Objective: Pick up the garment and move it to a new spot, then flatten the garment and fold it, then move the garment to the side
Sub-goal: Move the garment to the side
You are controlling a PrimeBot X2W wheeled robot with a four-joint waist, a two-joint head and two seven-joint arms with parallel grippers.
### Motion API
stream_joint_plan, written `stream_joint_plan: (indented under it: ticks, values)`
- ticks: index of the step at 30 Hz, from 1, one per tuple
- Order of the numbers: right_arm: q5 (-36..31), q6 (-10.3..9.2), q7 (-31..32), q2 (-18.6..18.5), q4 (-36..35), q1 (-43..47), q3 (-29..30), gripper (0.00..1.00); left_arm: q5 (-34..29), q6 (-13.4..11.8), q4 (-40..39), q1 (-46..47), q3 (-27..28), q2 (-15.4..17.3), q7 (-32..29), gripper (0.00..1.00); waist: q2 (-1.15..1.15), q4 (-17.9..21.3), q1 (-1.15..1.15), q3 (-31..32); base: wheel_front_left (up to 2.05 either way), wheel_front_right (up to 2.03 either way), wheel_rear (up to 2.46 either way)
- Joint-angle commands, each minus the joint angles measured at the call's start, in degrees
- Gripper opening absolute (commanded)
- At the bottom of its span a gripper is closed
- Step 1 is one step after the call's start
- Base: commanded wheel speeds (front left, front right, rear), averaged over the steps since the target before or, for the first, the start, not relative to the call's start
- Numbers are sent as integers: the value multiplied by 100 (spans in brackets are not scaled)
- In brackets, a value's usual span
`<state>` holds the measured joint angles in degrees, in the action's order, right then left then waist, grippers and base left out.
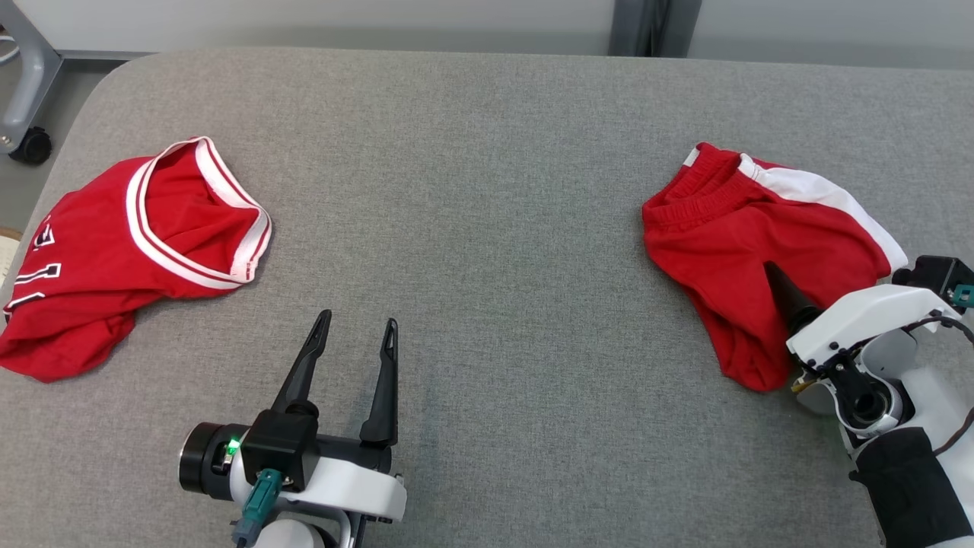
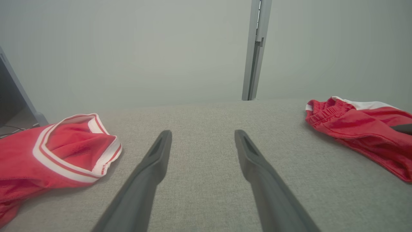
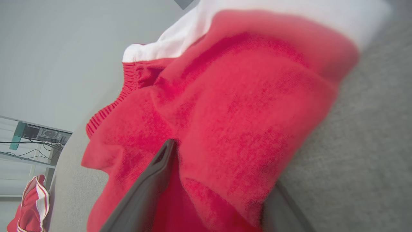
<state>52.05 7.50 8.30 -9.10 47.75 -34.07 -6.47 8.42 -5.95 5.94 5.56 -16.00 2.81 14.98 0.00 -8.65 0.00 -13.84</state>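
Scanning the grey surface [image 1: 487,190] below a pale wall [image 2: 128,48], I saw a red jersey [image 1: 114,251] left, left fingers [image 1: 304,373] apart, right fingers [image 3: 145,193] spread astride red shorts [image 1: 730,251].

Grey fabric-covered table [image 1: 487,152], crumpled red jersey [image 1: 114,251] at its left, red shorts [image 1: 730,251] at right

We see the garment, a pair of red shorts [image 1: 730,251], lying crumpled on the right side of the grey surface [image 1: 487,228]. The ribbed elastic waistband [image 1: 696,199] sits at the far end, bunched up. A broad white stripe [image 1: 822,194] runs along the outer side. The legs trail toward the near edge in loose folds. Close up, a thick fold humps upward, but it is blurred, so we cannot tell whether it lifts clear.
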Motion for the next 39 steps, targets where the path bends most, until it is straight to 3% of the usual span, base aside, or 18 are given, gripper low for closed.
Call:
stream_joint_plan:
  ticks: [1,3,4,5,7,8,22,39]
  values:
    - [50,-1,0,22,108,-6,-65,100,15,-18,-13,99,0,20,22,100,0,-1,0,-18,0,0,0]
    - [75,-1,-24,10,158,-61,-127,100,22,-12,-19,115,-3,20,21,100,0,-3,0,-49,0,0,0]
    - [92,-1,-32,4,184,-89,-159,91,24,-10,-19,120,-6,19,21,100,0,-3,0,-65,0,0,0]
    - [107,-1,-45,-2,211,-113,-195,71,27,-11,-20,122,-10,19,22,100,0,-4,0,-79,0,0,0]
    - [129,-1,-60,-28,259,-158,-273,13,21,-17,-16,131,-16,20,22,100,0,-3,0,-93,0,0,0]
    - [140,-1,-91,-37,274,-176,-307,0,24,-23,-13,137,-17,20,22,100,0,-1,0,-95,0,0,0]
    - [334,0,-779,-398,282,-317,-642,0,47,-8,52,-13,20,20,21,100,0,190,0,203,0,0,0]
    - [317,0,-2334,-1356,1388,-720,171,0,-41,53,-19,-40,103,19,22,100,0,82,0,98,0,0,0]
